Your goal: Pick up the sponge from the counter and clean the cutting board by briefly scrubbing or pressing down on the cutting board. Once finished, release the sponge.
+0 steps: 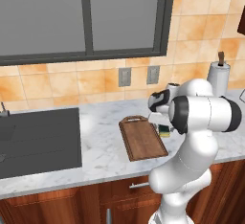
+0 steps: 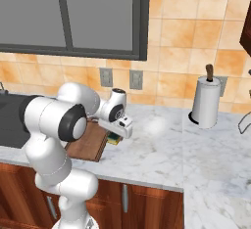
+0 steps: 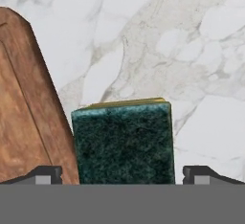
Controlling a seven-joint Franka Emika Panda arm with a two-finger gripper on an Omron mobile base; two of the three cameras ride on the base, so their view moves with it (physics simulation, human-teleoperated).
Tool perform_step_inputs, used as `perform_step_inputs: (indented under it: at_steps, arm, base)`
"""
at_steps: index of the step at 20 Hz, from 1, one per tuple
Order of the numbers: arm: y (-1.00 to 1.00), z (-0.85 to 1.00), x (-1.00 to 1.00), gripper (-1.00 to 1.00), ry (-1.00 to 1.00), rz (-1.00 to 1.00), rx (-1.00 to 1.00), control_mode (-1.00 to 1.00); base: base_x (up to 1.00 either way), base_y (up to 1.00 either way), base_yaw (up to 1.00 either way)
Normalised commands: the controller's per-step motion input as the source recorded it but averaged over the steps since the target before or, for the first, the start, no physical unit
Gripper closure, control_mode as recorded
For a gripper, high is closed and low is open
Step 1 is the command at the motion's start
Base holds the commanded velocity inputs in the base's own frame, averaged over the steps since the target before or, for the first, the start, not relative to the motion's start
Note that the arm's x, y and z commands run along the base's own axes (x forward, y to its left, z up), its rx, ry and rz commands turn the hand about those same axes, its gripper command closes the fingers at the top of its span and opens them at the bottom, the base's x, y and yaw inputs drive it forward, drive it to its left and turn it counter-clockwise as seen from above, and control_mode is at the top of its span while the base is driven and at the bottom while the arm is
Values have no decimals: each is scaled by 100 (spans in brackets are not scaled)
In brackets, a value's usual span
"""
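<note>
The sponge [image 3: 123, 141], dark green on top with a yellow edge, lies on the white marble counter [image 3: 191, 50] just beside the long side of the dark brown cutting board [image 3: 24, 113]. My gripper [image 3: 123, 176] is open and straddles the sponge, with one fingertip [image 3: 48, 174] on each side and a small gap to the block. From the base, the sponge [image 1: 165, 132] peeks out under the hand [image 1: 160, 118], right of the cutting board [image 1: 141, 139]. In the right base view the sponge [image 2: 115, 138] sits under the hand [image 2: 120, 125], next to the board [image 2: 88, 144].
A dark sink basin [image 1: 38, 137] is set into the counter [image 1: 105, 141] to the left. A paper towel holder [image 2: 206, 103] stands at the back right by the tiled wall. Two wall outlets [image 1: 124, 77] sit behind the board.
</note>
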Motion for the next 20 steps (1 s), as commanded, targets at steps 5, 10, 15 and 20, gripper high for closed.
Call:
perform_step_inputs:
  at_steps: [5, 10, 15, 20]
  arm:
    - [5, -8, 0, -100, 0, 0, 0, -100]
    - [1, -6, 0, 100, 0, 0, 0, -100]
    - [0, -1, -6, 100, 0, 0, 0, -100]
    - [0, 5, -26, 100, -5, 1, -1, -100]
  base:
    - [0, 0, 0]
    - [0, 0, 0]
    - [0, 0, 0]
    - [0, 0, 0]
